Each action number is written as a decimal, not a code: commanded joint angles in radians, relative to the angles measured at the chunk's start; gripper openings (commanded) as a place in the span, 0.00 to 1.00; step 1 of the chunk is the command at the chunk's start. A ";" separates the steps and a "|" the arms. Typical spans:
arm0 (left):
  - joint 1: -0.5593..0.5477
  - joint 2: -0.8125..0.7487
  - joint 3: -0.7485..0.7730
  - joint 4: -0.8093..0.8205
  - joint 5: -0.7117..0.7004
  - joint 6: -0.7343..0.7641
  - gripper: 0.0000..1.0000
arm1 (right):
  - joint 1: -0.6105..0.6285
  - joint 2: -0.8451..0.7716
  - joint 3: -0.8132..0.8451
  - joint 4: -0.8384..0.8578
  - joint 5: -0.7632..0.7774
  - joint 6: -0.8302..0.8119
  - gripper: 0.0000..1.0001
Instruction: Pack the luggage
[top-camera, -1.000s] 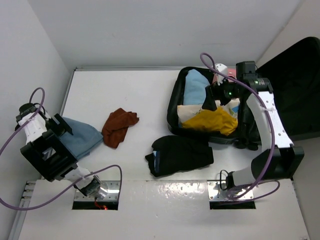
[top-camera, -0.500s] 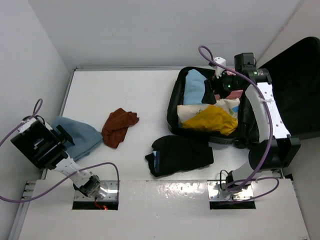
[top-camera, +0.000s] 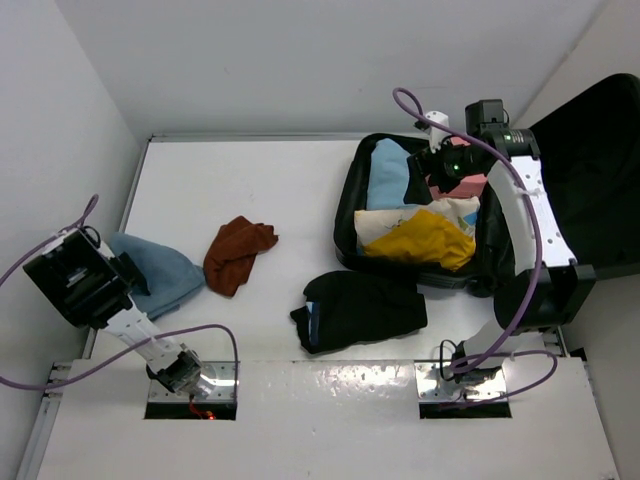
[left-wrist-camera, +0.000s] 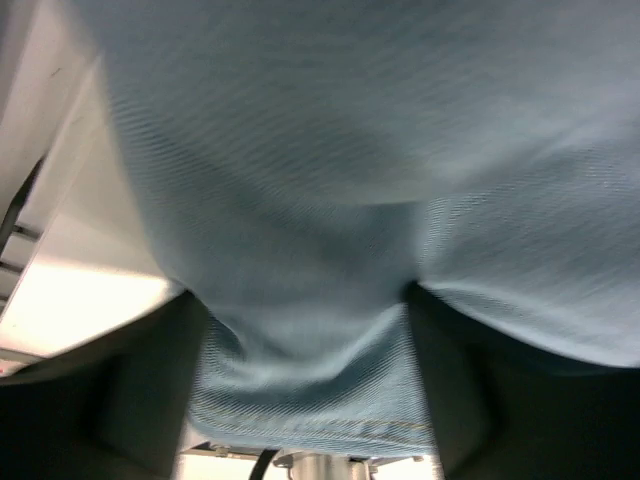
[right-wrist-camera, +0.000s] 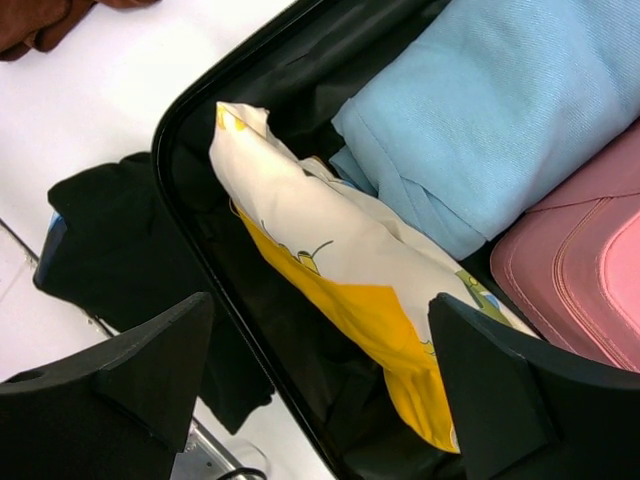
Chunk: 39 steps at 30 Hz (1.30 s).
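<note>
Top external: right pincer (right-wrist-camera: 320, 310) apart over the luggage (top-camera: 347, 212) at 2 o'clock, left pincer (left-wrist-camera: 310, 385) apart, straddling blue cloth (top-camera: 165, 275) at 8 o'clock.

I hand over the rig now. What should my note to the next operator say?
Left gripper: open, fingers around the blue cloth on the table.
Right gripper: open, empty, above the open luggage.
Done: blue garment, yellow cloth and pink case lie in the luggage.
Left: pack the blue cloth, brown cloth and black garment.
</note>
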 joint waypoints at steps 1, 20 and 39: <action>-0.108 0.092 -0.013 0.143 0.031 -0.011 0.70 | 0.013 0.008 0.045 -0.002 0.007 -0.016 0.87; -0.799 0.097 0.819 0.335 0.568 -0.359 0.00 | -0.095 -0.225 -0.187 0.107 0.045 0.108 0.76; -1.337 0.511 0.979 1.058 0.744 -1.056 0.00 | -0.454 -0.400 -0.305 0.250 -0.080 0.345 0.77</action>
